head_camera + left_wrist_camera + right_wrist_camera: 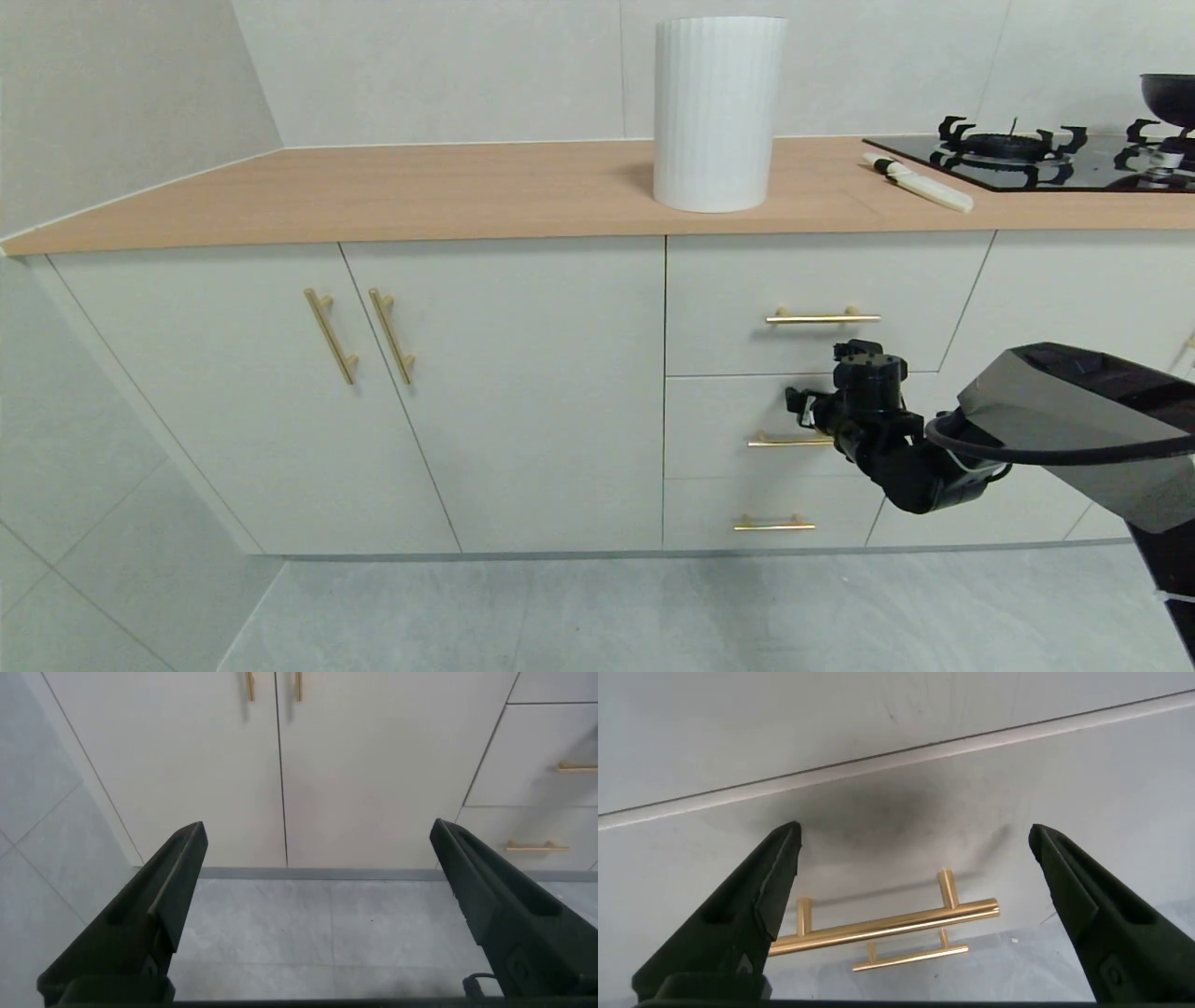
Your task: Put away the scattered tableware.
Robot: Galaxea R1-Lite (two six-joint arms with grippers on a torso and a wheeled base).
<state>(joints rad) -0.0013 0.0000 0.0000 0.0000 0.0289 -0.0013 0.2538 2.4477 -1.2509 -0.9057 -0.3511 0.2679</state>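
My right gripper (805, 408), lower right in the head view, gapes wide just before the middle drawer handle (896, 922). My left gripper (318, 840) gapes too, facing the cupboard doors (280, 756).

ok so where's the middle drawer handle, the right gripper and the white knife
middle drawer handle (887, 926), right wrist view, middle of the bar
right gripper (913, 849), right wrist view, gap between its fingertips
white knife (924, 187), head view, long white part
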